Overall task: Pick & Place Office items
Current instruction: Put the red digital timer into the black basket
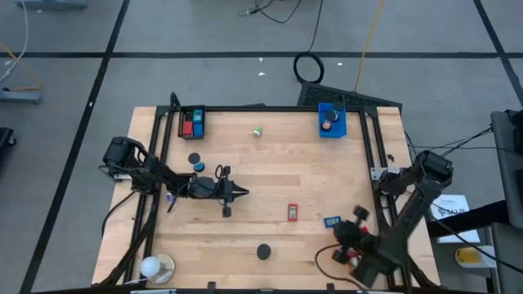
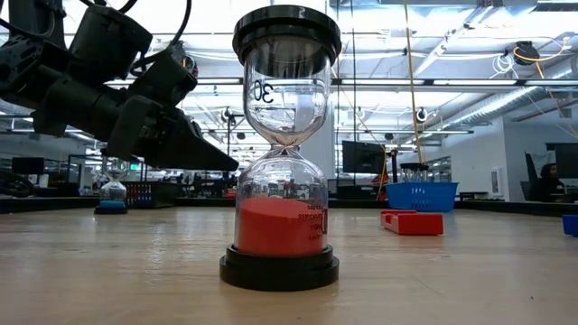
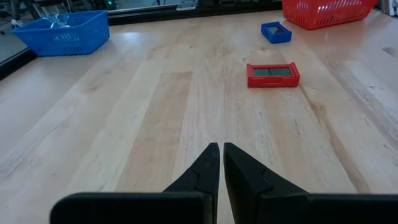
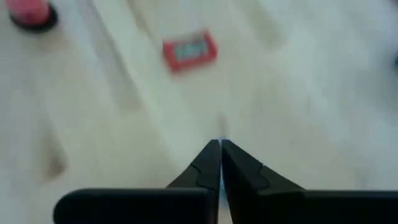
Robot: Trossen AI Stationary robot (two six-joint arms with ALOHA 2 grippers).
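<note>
Left pincer (image 3: 221,163): fingers pressed together, empty, held low over the bare wooden counter (image 3: 124,124) near its middle. Red flat item (image 3: 272,74) lies ahead of its tips, well apart; small blue item (image 3: 275,32) farther on, near the red basket (image 3: 323,12). Blue basket (image 3: 62,32) off to one side ahead.

Right pincer (image 4: 220,160): fingers pressed together, nothing between them, above the counter. The red flat item lies ahead of it, apart. Sand timer (image 2: 282,149) stands upright on the counter.
</note>
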